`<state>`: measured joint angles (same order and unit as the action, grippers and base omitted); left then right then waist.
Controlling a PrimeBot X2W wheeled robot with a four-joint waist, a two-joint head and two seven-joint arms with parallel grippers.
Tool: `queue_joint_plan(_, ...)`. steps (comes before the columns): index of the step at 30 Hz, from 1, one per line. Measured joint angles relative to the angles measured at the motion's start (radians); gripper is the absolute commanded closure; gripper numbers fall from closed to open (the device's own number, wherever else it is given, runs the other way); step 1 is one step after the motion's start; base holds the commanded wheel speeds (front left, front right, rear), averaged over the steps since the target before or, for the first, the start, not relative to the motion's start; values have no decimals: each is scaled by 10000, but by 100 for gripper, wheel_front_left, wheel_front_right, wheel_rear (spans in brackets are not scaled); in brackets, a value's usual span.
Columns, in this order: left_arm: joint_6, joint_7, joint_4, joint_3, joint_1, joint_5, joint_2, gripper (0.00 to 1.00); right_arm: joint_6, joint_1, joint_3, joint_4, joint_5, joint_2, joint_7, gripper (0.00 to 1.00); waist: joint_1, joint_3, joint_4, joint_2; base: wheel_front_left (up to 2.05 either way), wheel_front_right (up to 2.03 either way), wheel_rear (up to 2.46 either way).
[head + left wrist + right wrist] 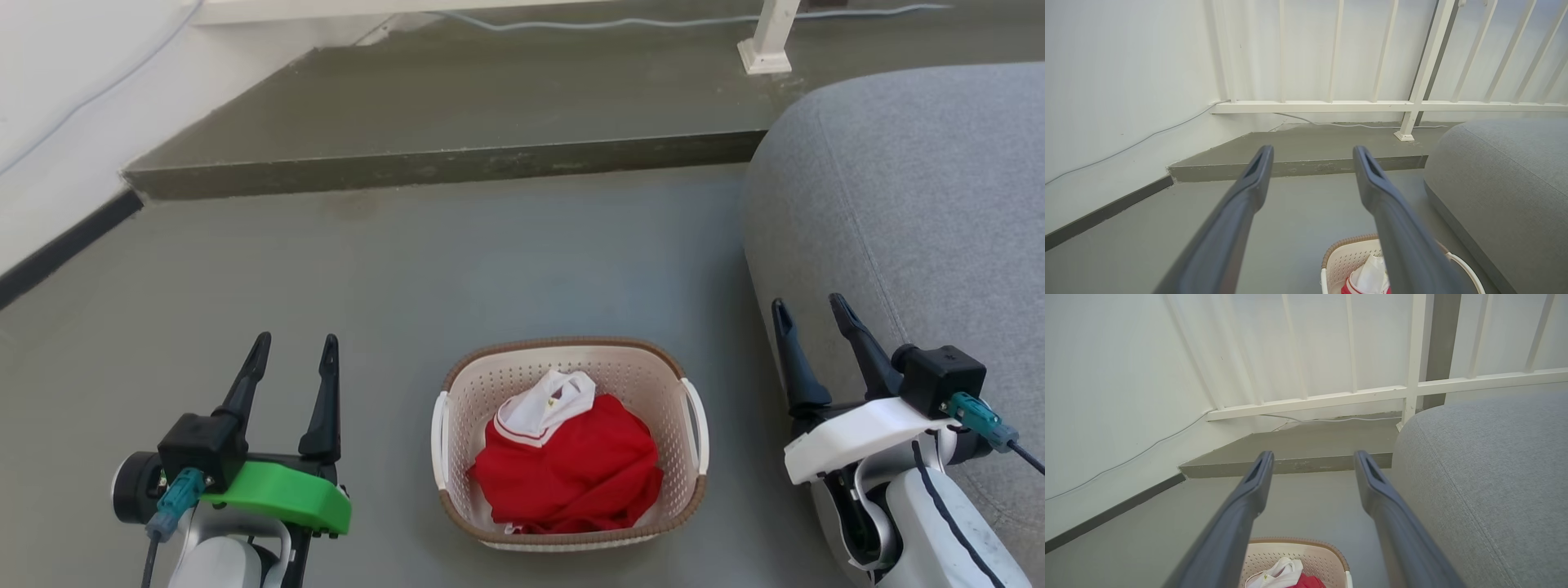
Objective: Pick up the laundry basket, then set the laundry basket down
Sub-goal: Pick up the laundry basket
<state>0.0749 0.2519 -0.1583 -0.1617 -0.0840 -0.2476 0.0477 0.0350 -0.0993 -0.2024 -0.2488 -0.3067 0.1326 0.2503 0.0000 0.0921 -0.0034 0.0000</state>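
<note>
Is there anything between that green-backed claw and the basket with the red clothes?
No. In the head view, only bare grey floor lies between the left gripper and the laundry basket, which stand apart.

Bright, even light, faint shadows; the left tool blurs toward its wrist view's bottom.

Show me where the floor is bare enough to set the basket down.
Bare floor lies between the basket and the step, and left of the basket toward the wall. Tight on the right: the sofa stands close to the basket, with the right pincer at its edge.
</note>
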Motion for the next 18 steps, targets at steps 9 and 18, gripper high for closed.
queue_joint_plan(9, 98, 0, -82, -228, -409, 0, -8, 0, 73, -178, 132, -242, -15, -33, 0, 0, 0, 728, -88, 0, 0, 0, 0)
queue_joint_plan(18, 174, 0, -533, -435, -1203, -2, -29, 0, 61, -863, 424, -704, -15, 50, 0, 0, 0, 1833, -131, 0, 0, 0, 0)
